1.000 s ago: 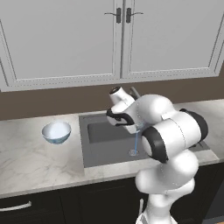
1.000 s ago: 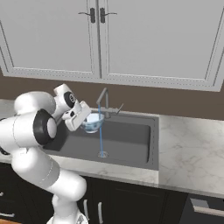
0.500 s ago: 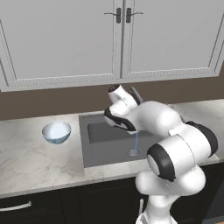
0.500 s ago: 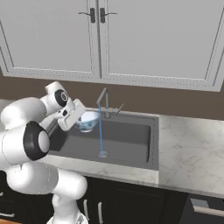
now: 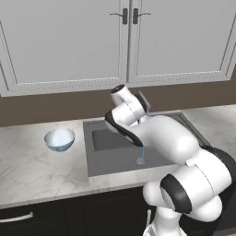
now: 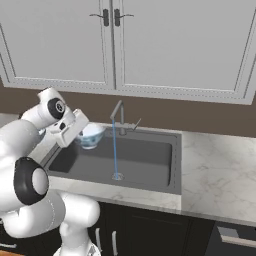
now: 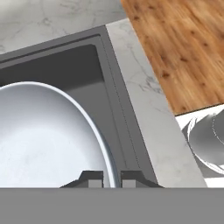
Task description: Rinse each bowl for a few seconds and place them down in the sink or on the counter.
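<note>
My gripper is shut on the rim of a pale blue bowl, held above the left end of the dark grey sink, just left of the water stream that falls from the thin faucet. In the hand view the bowl's whitish inside lies at the left, and its rim passes between the dark fingertips of the gripper. A second pale blue bowl stands upright on the marble counter, left of the sink.
White wall cabinets hang above the faucet. The counter runs on to the right of the sink. My own arm arches over the basin in the left base view. Wood floor lies beyond the counter edge.
The arm has swung its elbow round and carried the held bowl a little to the left, away from the water stream. The bowl on the counter has not moved.
</note>
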Motion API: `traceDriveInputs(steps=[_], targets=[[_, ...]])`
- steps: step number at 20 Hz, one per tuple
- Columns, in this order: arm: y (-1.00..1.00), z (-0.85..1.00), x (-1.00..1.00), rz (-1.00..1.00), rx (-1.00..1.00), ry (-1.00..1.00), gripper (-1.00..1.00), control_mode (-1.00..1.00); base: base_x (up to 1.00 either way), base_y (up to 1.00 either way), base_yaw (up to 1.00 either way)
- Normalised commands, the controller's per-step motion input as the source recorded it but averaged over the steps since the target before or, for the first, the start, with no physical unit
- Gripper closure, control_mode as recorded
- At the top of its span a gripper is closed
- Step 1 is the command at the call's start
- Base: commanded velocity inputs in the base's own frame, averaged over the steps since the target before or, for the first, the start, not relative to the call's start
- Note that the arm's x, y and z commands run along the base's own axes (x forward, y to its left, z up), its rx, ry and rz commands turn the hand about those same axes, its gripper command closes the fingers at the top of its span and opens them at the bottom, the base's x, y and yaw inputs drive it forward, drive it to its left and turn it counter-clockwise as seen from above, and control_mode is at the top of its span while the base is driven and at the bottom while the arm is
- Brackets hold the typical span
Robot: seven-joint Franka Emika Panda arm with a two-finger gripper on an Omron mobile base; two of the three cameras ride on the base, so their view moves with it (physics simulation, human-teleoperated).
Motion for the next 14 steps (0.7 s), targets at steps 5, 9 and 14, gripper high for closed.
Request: traceDriveInputs(steps=[5, 9, 14], targets=[[0.26, 0.26, -0.41, 0.14, 0.0, 0.0, 1.0, -1.0, 0.0, 0.0, 0.0], [0.22, 0.18, -0.47, 0.28, 0.0, 0.0, 1.0, -1.0, 0.0, 0.0, 0.0], [0.3, 0.2, -0.41, 0.33, -0.03, 0.0, 1.0, -1.0, 0.0, 0.0, 0.0]])
